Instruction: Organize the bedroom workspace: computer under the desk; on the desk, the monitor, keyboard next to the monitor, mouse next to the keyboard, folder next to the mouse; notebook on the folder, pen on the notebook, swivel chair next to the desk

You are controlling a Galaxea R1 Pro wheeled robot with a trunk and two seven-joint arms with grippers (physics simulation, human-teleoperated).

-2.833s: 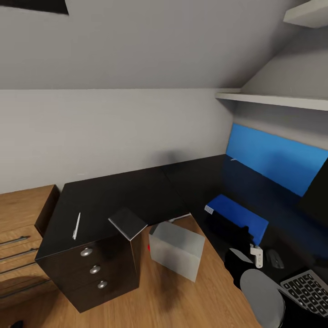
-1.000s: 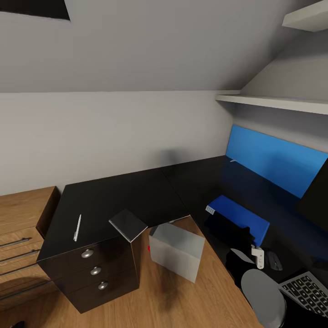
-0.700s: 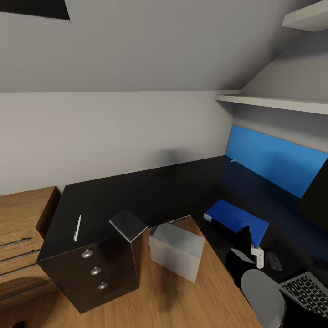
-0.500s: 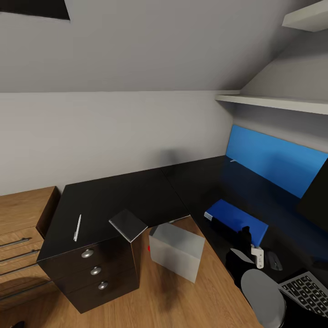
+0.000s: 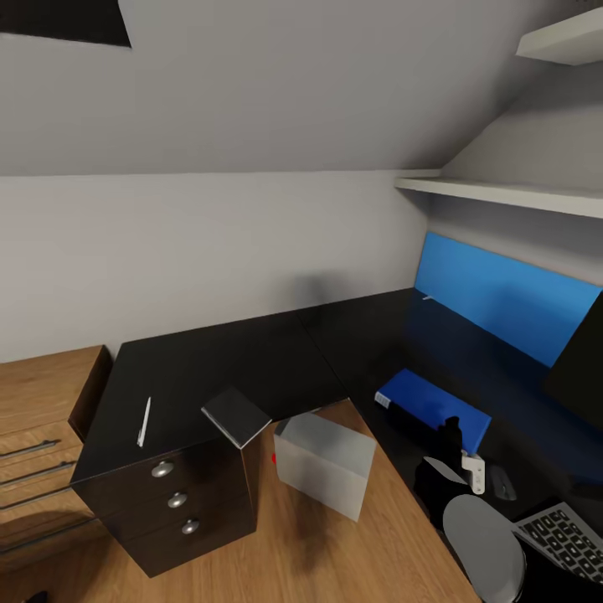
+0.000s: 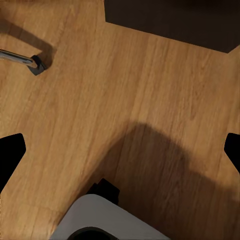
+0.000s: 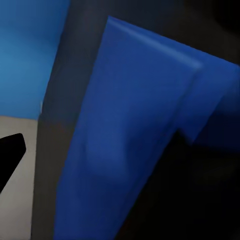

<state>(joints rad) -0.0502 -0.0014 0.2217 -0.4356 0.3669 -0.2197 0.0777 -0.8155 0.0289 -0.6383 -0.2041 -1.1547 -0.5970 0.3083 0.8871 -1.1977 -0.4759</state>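
Folder [image 5: 435, 408] flat on desk [image 5: 251, 360], near mouse [image 5: 503, 483]; keyboard [image 5: 563, 536] cut off at frame edge. My right gripper [image 5: 453, 429] dark against the folder's near end, fingers unreadable. My left gripper [image 6: 120, 150] over wood floor [image 6: 125, 90], fingertips spread wide, empty.

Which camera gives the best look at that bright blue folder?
The head view: the whole folder lies flat on the black desk, its surroundings visible. The right wrist view sees the folder close up, a blurry blue slab cut off at the edges. The left wrist view faces wooden floor.
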